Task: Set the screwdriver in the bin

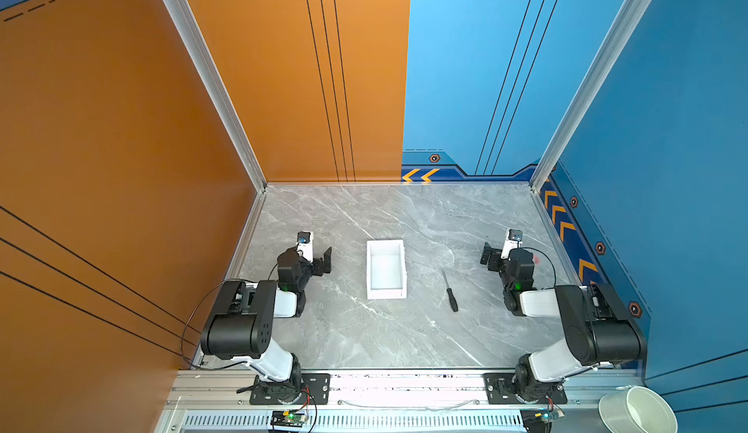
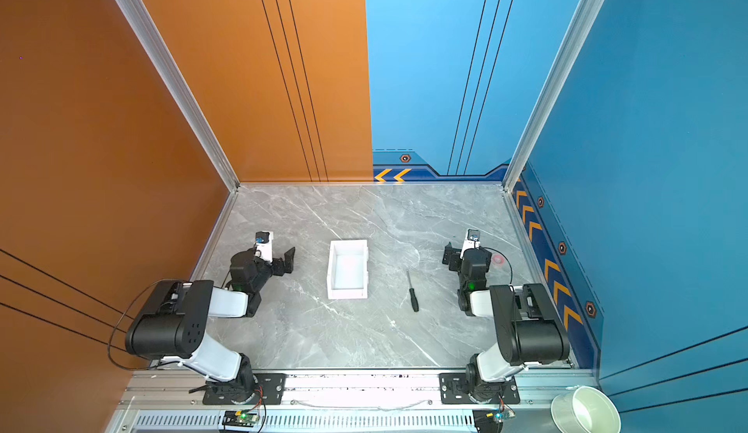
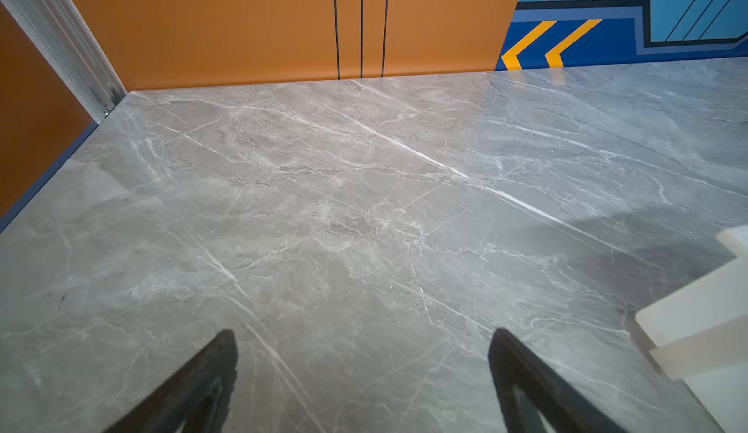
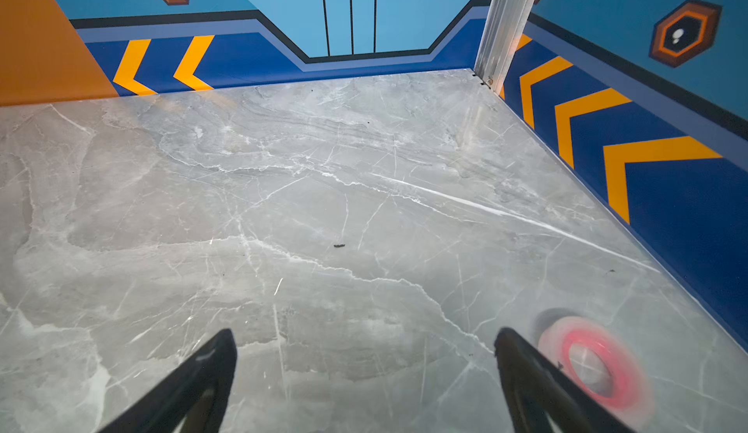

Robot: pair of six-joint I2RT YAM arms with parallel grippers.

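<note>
Nearest us, the black-handled screwdriver lies on the marble table, at three o'clock from the white bin, well apart from it. Farther back, our left gripper and right gripper both hold their fingers spread apart, empty

You have one small slim screwdriver with a black handle, one white rectangular open-top plastic bin, one pink-and-white ring of tape just beside the right black pincer, one round white cup, and two pincers, counting the left pincer.
</note>
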